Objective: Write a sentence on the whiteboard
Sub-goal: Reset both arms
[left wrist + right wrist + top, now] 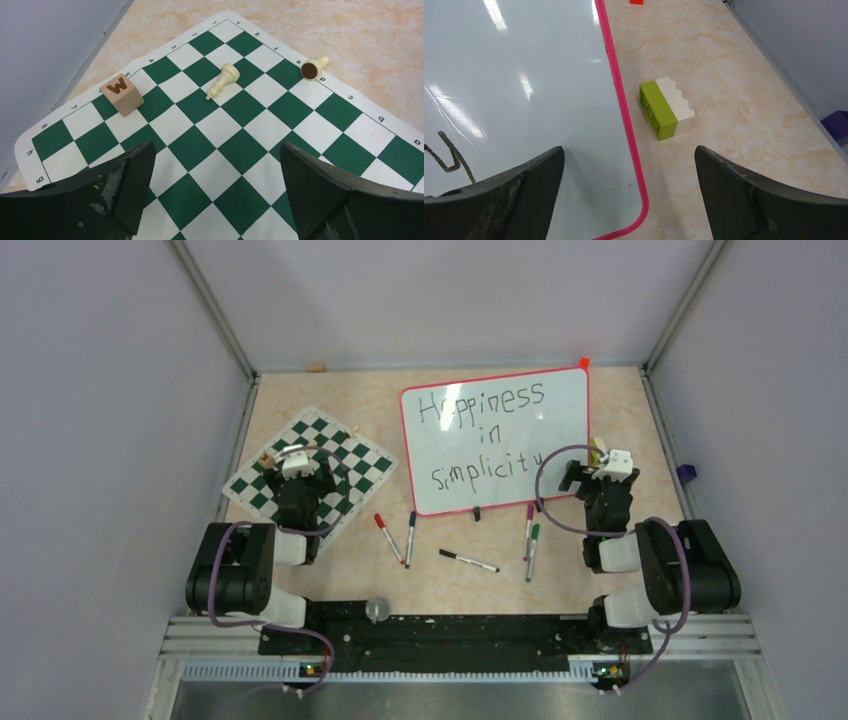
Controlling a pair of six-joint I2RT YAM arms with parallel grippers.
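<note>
The whiteboard [560, 420] lies flat at the table's middle right, red-framed, with "Happiness in Simplicity" written on it in dark ink. My right gripper [590, 472] hovers open over its near right corner. In the right wrist view that gripper [629, 150] straddles the red frame of the whiteboard [524, 75] with nothing between its fingers. My left gripper [305, 462] hangs open and empty over the chess mat, and the left wrist view shows this gripper [216, 147] above bare squares. Several markers lie in front of the board, among them a black marker [468, 560].
A green-and-white chess mat [350, 470] lies at the left, carrying a wooden letter block [121, 93] and two toppled pieces, one cream [223, 81], one at the mat's edge [314, 67]. A green-and-white brick [666, 108] sits right of the board. Walls enclose the table.
</note>
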